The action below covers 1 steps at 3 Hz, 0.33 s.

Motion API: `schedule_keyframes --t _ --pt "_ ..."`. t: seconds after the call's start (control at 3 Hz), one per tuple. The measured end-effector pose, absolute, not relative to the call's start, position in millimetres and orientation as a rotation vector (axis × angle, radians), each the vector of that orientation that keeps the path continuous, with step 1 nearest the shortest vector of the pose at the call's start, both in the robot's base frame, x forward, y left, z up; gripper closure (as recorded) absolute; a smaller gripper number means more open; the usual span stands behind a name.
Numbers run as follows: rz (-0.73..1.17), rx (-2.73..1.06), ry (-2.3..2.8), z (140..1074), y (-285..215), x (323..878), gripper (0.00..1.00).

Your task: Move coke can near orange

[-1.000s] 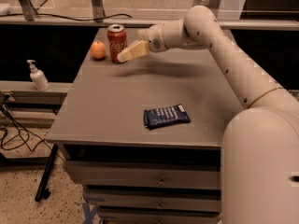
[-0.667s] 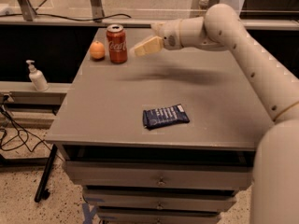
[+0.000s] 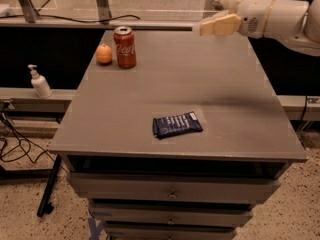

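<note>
Standing near the table's (image 3: 210,84) far edge, the coke can (image 3: 124,47) has the orange (image 3: 104,54) just left. Your gripper (image 3: 212,26) hangs well right of the can over bare tabletop; it is fully open.

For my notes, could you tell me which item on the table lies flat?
The dark blue packet near the front edge; the coke can stands upright beside the orange. The gripper hovers over the back right.

You see the can (image 3: 124,47) standing upright at the far left of the worktop (image 3: 200,84), red with white script and a silver top. The orange (image 3: 104,54), small and round, sits just beside it, nearer the left edge. The gripper (image 3: 216,25) hangs well apart, over the far right.
</note>
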<state>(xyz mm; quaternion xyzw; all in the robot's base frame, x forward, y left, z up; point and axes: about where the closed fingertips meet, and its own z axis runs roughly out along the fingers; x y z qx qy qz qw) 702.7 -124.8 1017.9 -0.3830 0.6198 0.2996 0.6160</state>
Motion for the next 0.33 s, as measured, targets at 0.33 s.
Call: schedule_keyframes --t 0.33 --pt "0.681 -0.867 1.427 1020.1 -135.8 699.8 0.00"
